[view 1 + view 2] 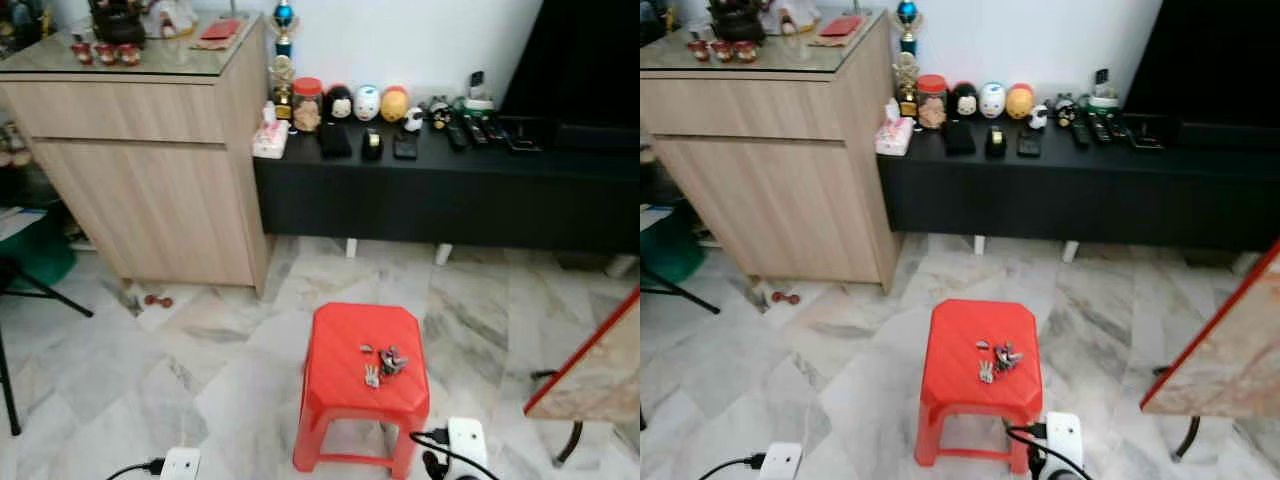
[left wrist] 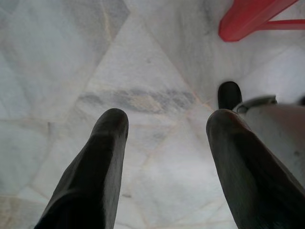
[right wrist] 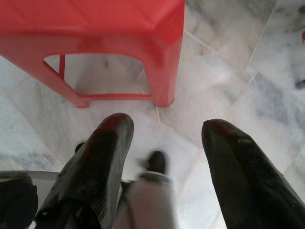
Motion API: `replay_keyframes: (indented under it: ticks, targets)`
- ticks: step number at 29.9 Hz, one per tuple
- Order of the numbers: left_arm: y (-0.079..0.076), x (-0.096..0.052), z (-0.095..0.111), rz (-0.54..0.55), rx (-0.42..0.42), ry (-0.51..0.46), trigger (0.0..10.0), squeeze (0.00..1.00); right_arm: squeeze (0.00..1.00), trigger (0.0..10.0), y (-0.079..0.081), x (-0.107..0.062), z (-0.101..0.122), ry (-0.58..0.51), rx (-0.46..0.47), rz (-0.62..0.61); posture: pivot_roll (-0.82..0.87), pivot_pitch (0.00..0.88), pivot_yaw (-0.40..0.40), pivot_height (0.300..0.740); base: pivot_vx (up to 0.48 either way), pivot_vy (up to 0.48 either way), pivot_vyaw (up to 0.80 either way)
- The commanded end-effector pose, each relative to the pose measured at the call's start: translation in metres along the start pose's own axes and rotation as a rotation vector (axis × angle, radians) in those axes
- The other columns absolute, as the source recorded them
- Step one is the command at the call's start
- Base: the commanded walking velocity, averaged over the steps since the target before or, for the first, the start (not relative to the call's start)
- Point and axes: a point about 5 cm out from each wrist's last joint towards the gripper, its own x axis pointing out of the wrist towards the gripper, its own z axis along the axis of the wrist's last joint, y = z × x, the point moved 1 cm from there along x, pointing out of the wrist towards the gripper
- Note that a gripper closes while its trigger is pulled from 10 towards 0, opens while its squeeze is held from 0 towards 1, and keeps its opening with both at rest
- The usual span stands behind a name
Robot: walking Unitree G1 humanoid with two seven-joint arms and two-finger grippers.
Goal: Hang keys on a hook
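one marble floor (image 1: 230, 370), grey-veined and pale, runs across the whole room. at the upper left of the head view stands a light wooden cabinet (image 1: 150, 180) with a glass top; small red cups (image 1: 104, 52) sit in a row near its left end and a red packet (image 1: 220, 30) lies toward its right end. a small red object (image 1: 158, 300) lies on the floor at the cabinet's foot. right of the cabinet, along the white wall, runs a low black tv bench (image 1: 440, 195). on it, from left to right: a tissue pack (image 1: 270, 140), a trophy (image 1: 283, 60), a jar with a red lid (image 1: 308, 104) holding something light brown, three round figurines (image 1: 366, 103) in black, white and orange, then remote controls (image 1: 470, 130). a dark tv (image 1: 580, 70) fills the upper right.

in the lower centre stands a red plastic stool (image 1: 345, 380), and the keys (image 1: 383, 364) lie loose on its seat, right of middle. white parts of the robot's arms show at the bottom edge, one beside the stool's right leg. a stone-patterned tabletop with a red edge (image 1: 595, 365) juts in at the lower right.

the left gripper (image 2: 167, 129) hangs over bare floor, fingers spread wide with nothing between them. the right gripper (image 3: 167, 131) hangs just beside the stool's leg, likewise spread wide with nothing held.
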Motion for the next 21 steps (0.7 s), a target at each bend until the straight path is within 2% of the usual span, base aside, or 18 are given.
replay_keyframes:
  ticks: [1, 10, 21]
  targets:
    - [-0.0012, -0.0002, -0.0032, 0.002, -0.008, 0.014, 10.0, 0.00, 0.00, 10.0, -0.0054, -0.0006, -0.0010, 0.001, 0.004, -0.016, 0.07, 0.043, 0.023, 0.740, 0.000, 0.255, 0.00]
    - [-0.0022, 0.0000, -0.0015, -0.001, -0.009, 0.007, 10.0, 0.00, 0.00, 10.0, -0.0050, -0.0007, -0.0017, 0.001, 0.004, -0.014, 0.07, 0.031, 0.026, 0.740, 0.000, 0.252, 0.00]
    - [-0.0039, 0.0004, 0.0020, -0.012, -0.008, -0.008, 10.0, 0.00, 0.00, 10.0, -0.0058, -0.0012, -0.0022, -0.013, 0.021, -0.041, 0.07, 0.020, 0.031, 0.740, 0.000, 0.000, 0.00]
